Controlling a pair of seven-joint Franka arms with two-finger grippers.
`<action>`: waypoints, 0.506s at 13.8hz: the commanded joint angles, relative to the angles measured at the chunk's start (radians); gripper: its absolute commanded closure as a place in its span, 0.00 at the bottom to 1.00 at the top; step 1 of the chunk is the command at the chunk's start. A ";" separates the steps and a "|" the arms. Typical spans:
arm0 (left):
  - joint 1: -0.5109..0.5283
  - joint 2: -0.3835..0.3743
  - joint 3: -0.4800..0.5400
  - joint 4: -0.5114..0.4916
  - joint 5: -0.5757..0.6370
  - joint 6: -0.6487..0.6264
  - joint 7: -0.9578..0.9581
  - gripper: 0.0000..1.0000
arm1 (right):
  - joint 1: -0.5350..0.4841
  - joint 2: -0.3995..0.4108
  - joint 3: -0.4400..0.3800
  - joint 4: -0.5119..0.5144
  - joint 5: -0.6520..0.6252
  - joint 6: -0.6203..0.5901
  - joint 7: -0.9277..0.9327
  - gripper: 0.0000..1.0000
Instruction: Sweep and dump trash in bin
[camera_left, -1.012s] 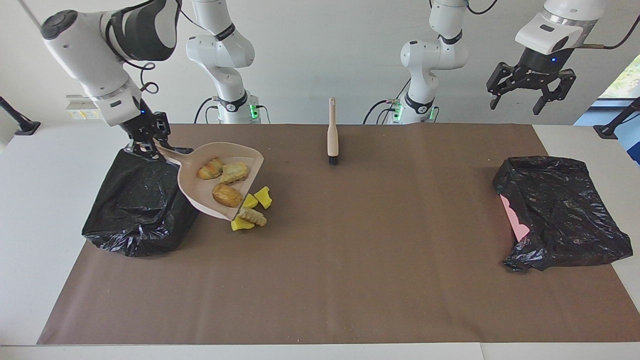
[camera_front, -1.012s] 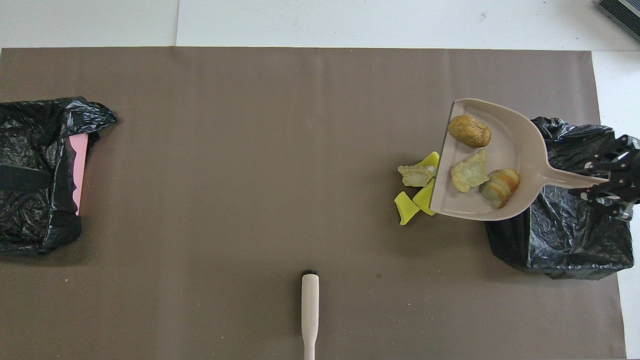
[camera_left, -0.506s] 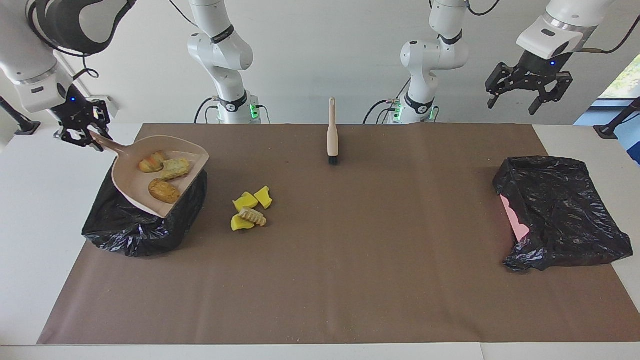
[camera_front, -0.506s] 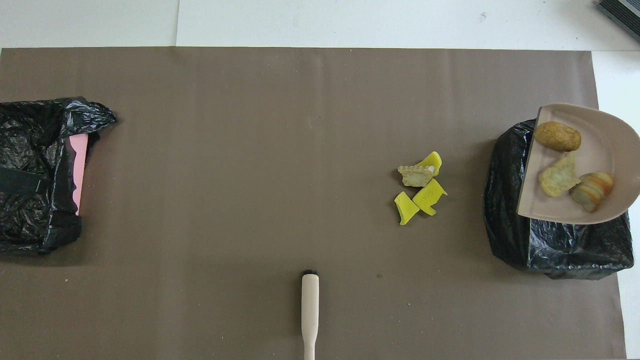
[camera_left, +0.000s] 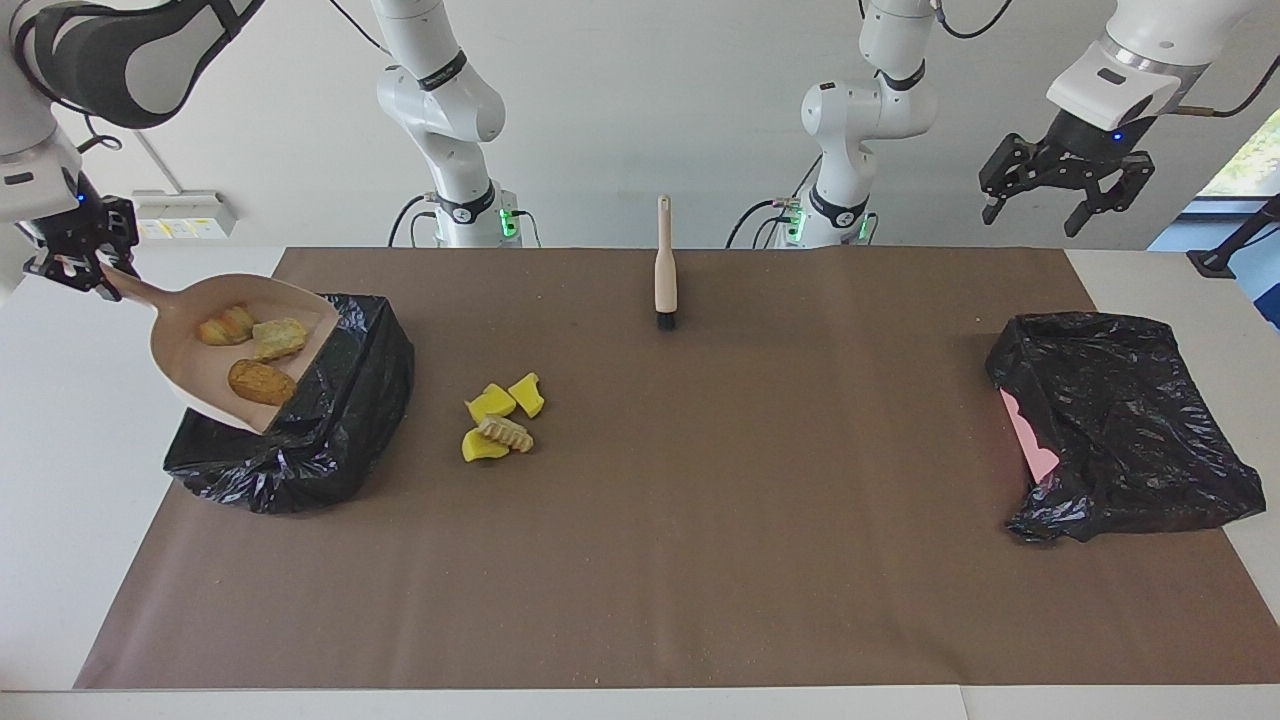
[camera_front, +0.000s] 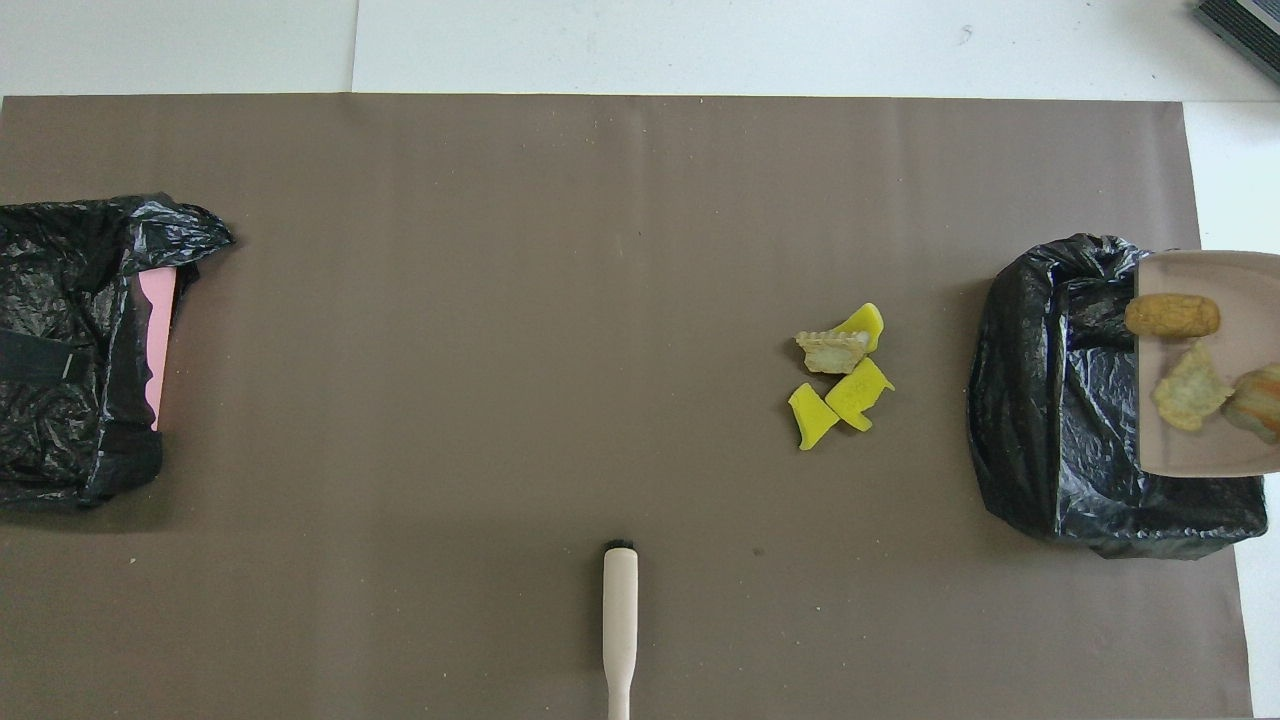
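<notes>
In the facing view, a beige plastic dustpan (camera_left: 215, 350) is held aloft by its handle in the right gripper (camera_left: 75, 265), whose fingers are clamped on that handle at the 9 o'clock edge. The pan hangs over the black bag-lined bin (camera_left: 310, 420) at the right arm's end of the table. Three bread-like trash pieces (camera_left: 250, 350), golden-brown and tan, are carried in the pan. Four more pieces, three bright yellow spongy chunks and one ridged beige lump (camera_left: 502, 420), are left on the brown paper table cover (camera_left: 700, 550), beside the bin at its 3 o'clock. A beige-handled brush with black bristles (camera_left: 663, 265) is seen lying at 12 o'clock, near the robots. The left gripper (camera_left: 1068, 195) is raised at 2 o'clock with its fingers spread apart and nothing between them, waiting over the table's end. A second black bag with a pink edge (camera_left: 1120, 425) is seen below it.

In the overhead view, the dustpan (camera_front: 1215, 300) is cut off at the 3 o'clock edge over the bin (camera_front: 1060, 420), its three pieces (camera_front: 1190, 355) inside. The loose cluster (camera_front: 840, 375) lies at the bin's 9 o'clock. The brush (camera_front: 619, 620) is at 6 o'clock, the second bag (camera_front: 70, 340) at 9 o'clock. Only a fingertip of the left gripper is shown here.
</notes>
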 joint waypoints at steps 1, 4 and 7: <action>0.017 -0.014 -0.006 -0.006 -0.008 -0.021 -0.005 0.00 | 0.015 -0.031 0.020 -0.081 -0.120 0.072 -0.071 1.00; 0.016 -0.014 -0.008 -0.006 -0.008 -0.021 -0.051 0.00 | 0.058 -0.063 0.021 -0.165 -0.193 0.162 -0.106 1.00; 0.014 -0.014 -0.008 -0.006 -0.010 -0.019 -0.050 0.00 | 0.094 -0.059 0.024 -0.161 -0.289 0.179 -0.107 1.00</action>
